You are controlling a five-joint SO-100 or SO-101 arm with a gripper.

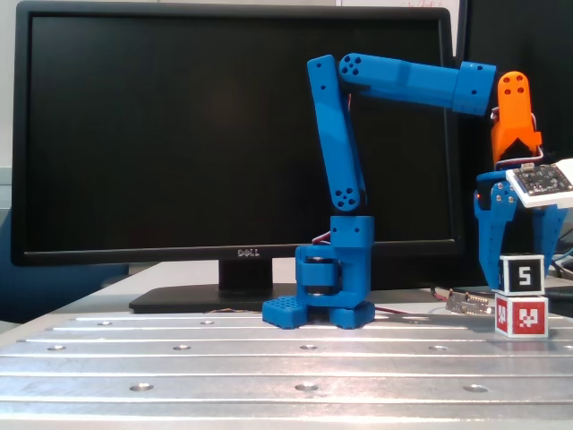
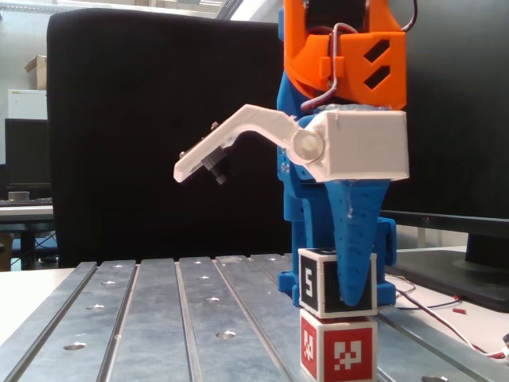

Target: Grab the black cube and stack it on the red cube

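Note:
The black cube [image 1: 522, 273] with a white 5 sits on top of the red cube [image 1: 521, 317], at the right of the metal table. In the other fixed view the black cube [image 2: 317, 280] rests squarely on the red cube [image 2: 337, 348]. My gripper [image 1: 520, 274] hangs straight down over the stack with a blue finger on each side of the black cube and no gap showing. From the side, one blue finger [image 2: 354, 247] covers the cube's right face, and my gripper [image 2: 351, 296] hides the other finger.
The arm's blue base [image 1: 327, 300] stands mid-table in front of a Dell monitor [image 1: 233, 134]. A small circuit board [image 1: 470, 303] and wires lie left of the stack. The grooved metal table [image 1: 224, 358] stretches to the left and front.

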